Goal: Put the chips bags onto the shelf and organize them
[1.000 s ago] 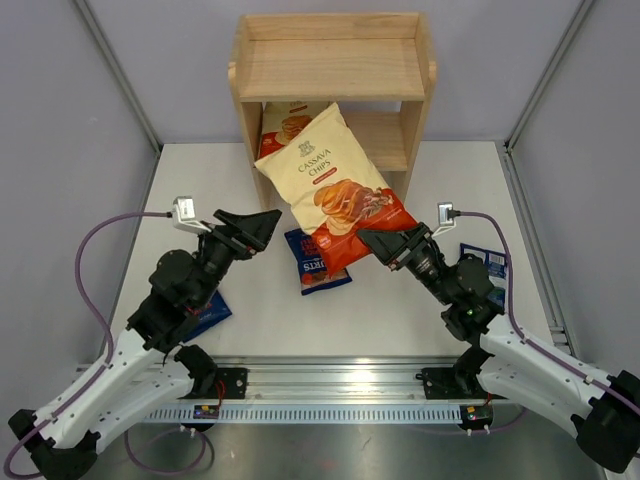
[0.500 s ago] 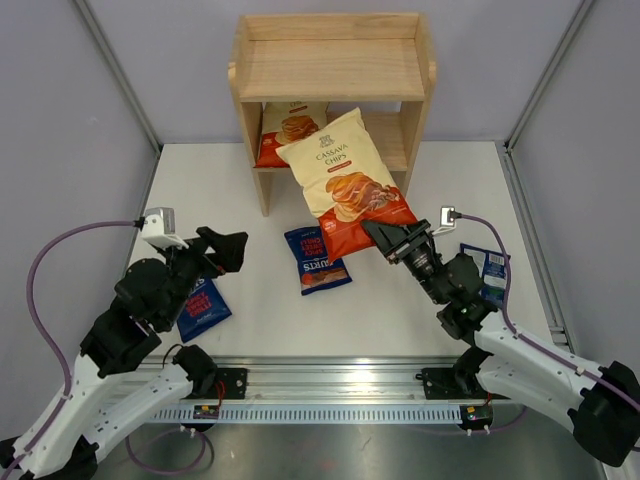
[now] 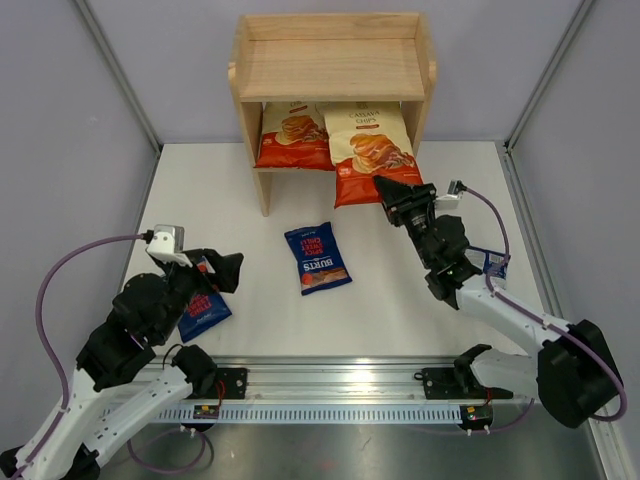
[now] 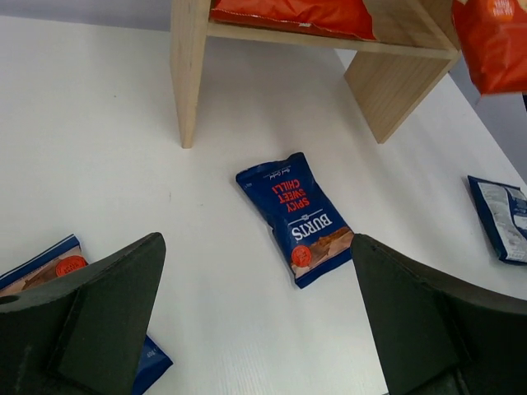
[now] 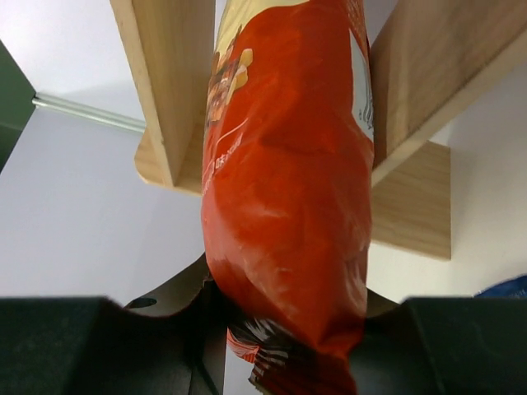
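- The left Cassava bag (image 3: 292, 138) is sitting in the shelf's (image 3: 330, 65) lower tier, and the right Cassava bag is still held by the right gripper beside it.
- The middle Burts bag (image 3: 317, 257) is lying on the table (image 3: 400, 300) before the shelf.
- The left Burts bag (image 3: 203, 310) and the right Burts bag (image 3: 493, 262) are flanking it.

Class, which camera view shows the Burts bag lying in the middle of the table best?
The left wrist view: the Burts bag lies whole and unblocked, its "Spicy Sweet Chilli" label readable. The top external view shows it whole too, but smaller. The right wrist view misses it.

Blue bag (image 4: 300, 218) on worktop (image 4: 99, 164) reads "BURTS", "SPICY SWEET CHILLI". Cream bag (image 3: 370, 150), right one: "CASSAVA CHIPS", small.
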